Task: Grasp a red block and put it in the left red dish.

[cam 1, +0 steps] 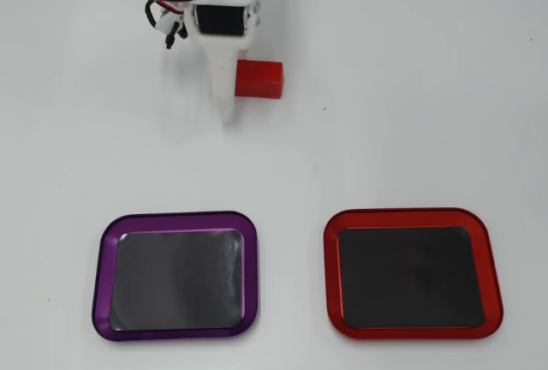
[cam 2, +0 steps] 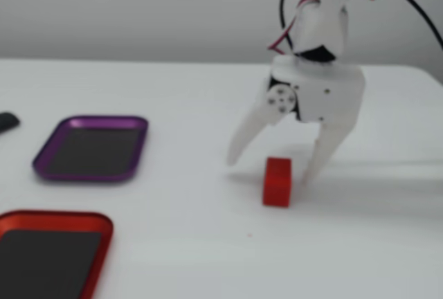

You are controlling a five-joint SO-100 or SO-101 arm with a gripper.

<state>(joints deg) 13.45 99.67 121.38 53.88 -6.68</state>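
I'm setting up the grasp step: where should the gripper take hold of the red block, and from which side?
Grip the red block across its two broad flat faces, coming straight down from above. It lies free on the table, and the open gripper already straddles it, one finger on each side, so closing should probably seat it.

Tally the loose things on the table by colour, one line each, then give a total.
Red: 2, the red block and the red dish.
Purple: 1, the purple tray.
Black: 1, a small dark object at the fixed view's left edge.
Total: 4.

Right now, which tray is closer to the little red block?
The purple tray. In the fixed view it sits nearer the red block, while the red tray lies farther off at the bottom corner.
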